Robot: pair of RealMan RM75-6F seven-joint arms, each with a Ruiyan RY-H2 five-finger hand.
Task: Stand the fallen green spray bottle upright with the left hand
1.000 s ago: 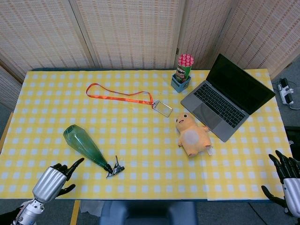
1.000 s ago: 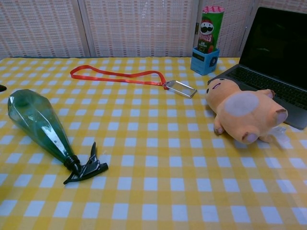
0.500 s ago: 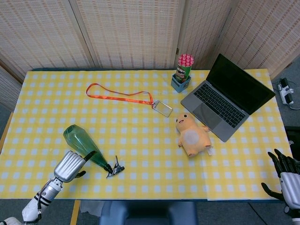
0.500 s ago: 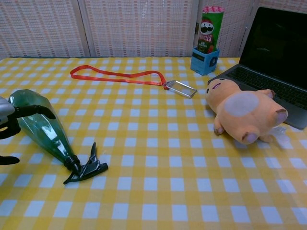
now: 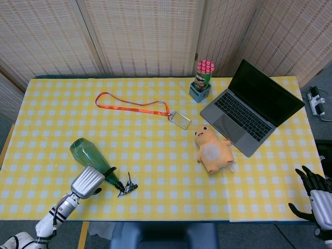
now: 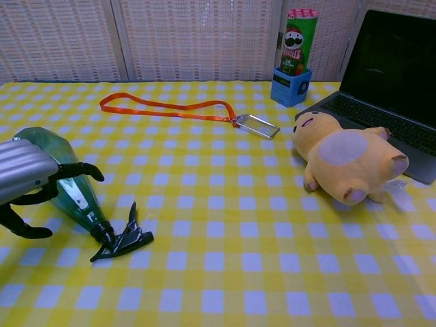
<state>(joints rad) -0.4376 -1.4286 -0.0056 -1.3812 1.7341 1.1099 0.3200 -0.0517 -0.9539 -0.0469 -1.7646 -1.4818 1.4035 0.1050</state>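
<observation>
The green spray bottle (image 5: 85,152) lies on its side on the yellow checked tablecloth at the front left. Its wide base points to the back left and its black trigger head (image 5: 127,185) to the front right. My left hand (image 5: 88,180) hovers over the bottle's narrow half, fingers spread. In the chest view the left hand (image 6: 24,176) arches over the bottle (image 6: 76,199), one finger curved across the top and the thumb low at the near side, not clamped. My right hand (image 5: 316,196) hangs open over the table's front right corner.
An orange lanyard with a badge (image 5: 136,107) lies behind the bottle. At mid-right sit a plush toy (image 5: 212,150), an open laptop (image 5: 251,106) and a Pringles can in a blue holder (image 5: 202,79). The table's front edge (image 5: 155,219) runs close behind my left hand.
My left hand has moved from the table's front left edge rightward and forward, onto the bottle's narrow part. The bottle still lies in the same place. The right hand has barely shifted.
</observation>
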